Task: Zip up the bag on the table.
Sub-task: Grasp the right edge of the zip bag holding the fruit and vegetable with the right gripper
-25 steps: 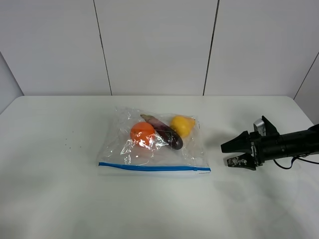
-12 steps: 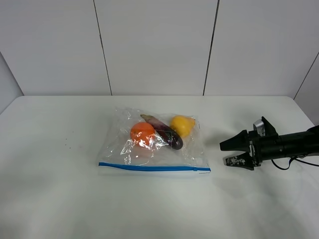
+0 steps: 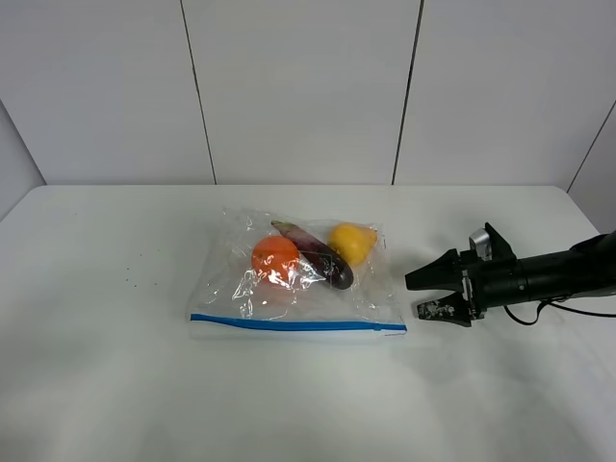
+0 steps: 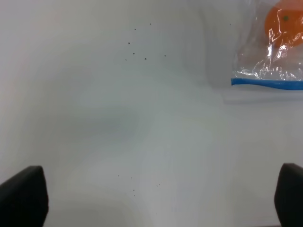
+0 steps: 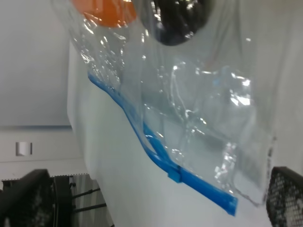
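The clear bag (image 3: 298, 279) lies flat in the middle of the white table (image 3: 115, 375), holding an orange (image 3: 275, 254), a purple eggplant (image 3: 322, 260) and a yellow fruit (image 3: 352, 241). Its blue zipper strip (image 3: 298, 324) runs along the near edge. My right gripper (image 3: 416, 295) is open and low, just right of the strip's right end. The right wrist view shows the bag (image 5: 199, 109), the strip (image 5: 156, 151) and a small blue slider (image 5: 174, 175) between the spread fingers. My left gripper (image 4: 154, 196) is open over bare table, with the bag's left corner (image 4: 267, 66) far off.
White wall panels (image 3: 298, 87) stand behind the table. Small dark specks (image 4: 137, 47) dot the tabletop left of the bag. A cable (image 3: 549, 313) trails from the right arm near the table's right edge.
My right gripper has moved left along the table, closer to the bag's right end. The bag has not moved.
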`<act>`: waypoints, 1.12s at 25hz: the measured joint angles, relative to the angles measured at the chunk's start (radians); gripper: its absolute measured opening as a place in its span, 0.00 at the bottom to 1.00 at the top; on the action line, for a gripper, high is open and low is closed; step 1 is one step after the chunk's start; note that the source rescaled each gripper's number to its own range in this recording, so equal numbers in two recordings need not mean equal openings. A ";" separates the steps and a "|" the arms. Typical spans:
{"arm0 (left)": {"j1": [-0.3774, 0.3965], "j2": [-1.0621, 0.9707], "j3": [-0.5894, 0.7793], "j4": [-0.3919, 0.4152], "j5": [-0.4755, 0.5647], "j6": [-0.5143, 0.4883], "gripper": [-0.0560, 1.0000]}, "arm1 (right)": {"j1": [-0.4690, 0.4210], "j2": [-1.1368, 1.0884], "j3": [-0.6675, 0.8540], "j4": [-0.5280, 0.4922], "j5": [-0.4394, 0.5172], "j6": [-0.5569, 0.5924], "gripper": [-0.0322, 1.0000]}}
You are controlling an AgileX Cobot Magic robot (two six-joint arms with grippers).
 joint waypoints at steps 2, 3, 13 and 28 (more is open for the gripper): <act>0.000 0.000 0.000 0.000 0.000 0.000 1.00 | 0.014 0.000 0.000 0.003 -0.003 0.000 1.00; 0.000 0.000 0.000 0.000 0.000 0.000 1.00 | 0.026 0.000 0.000 0.007 -0.005 0.000 1.00; 0.000 0.000 0.000 0.000 0.000 0.000 1.00 | 0.091 0.001 0.000 0.051 -0.008 0.002 1.00; 0.000 0.000 0.000 0.000 0.000 0.000 1.00 | 0.012 0.001 0.000 -0.036 -0.061 0.039 1.00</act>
